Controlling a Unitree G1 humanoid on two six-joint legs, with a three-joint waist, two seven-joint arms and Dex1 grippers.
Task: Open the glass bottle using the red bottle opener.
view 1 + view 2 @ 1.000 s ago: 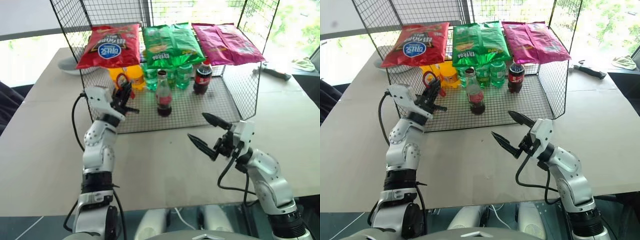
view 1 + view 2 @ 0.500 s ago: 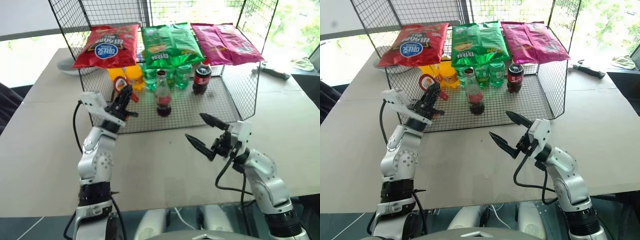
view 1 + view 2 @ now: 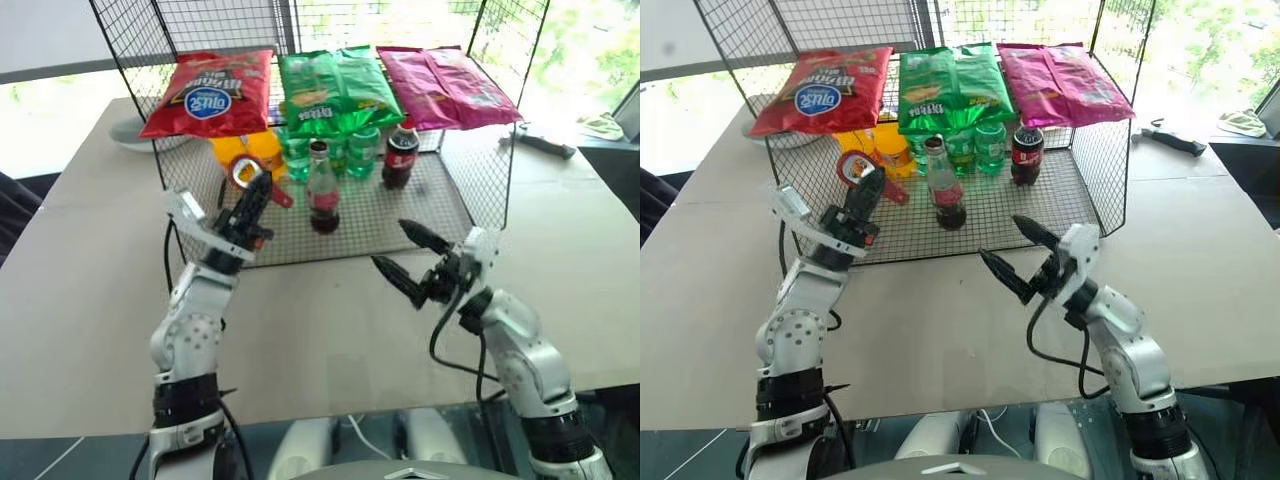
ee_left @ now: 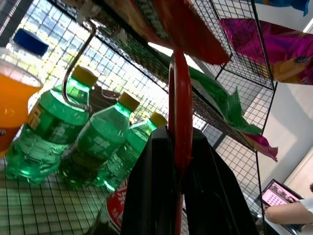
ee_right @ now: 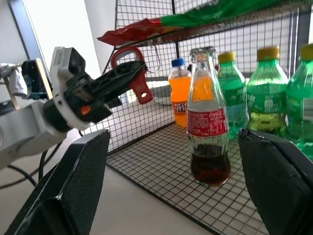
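Left eye view: left arm rose from the table's [image 3: 90, 300] near edge, forearm angled up and toward the wire rack [image 3: 470, 190]. Left gripper [image 3: 252, 195] was clamped on the red bottle opener [image 3: 245, 172], ring head up near the rack's front left corner, handle sticking out to the right of the fingers. The glass bottle [image 3: 322, 190] stood upright on the rack floor, just right of the opener, not touching it. Right arm bent in from the lower right, right gripper [image 3: 412, 258] pointed left and toward the rack, fingers spread wide, nothing between them, over bare table in front of the rack.

Right eye view: same layout; chip bags [image 3: 945, 85] lay on the rack top, green bottles [image 3: 990, 145] and an orange drink [image 3: 895, 150] stood behind the glass bottle.

Left wrist view: the two black fingers [image 4: 151, 196] were pressed together on the opener, seen edge-on, tilted upward toward the rack's top shelf.

Right wrist view: both fingers [image 5: 73, 181] sat far apart at the sides, the glass bottle between them, nearer the right-hand one, but well ahead on the rack mesh. Left gripper showed holding the opener up beside the rack.
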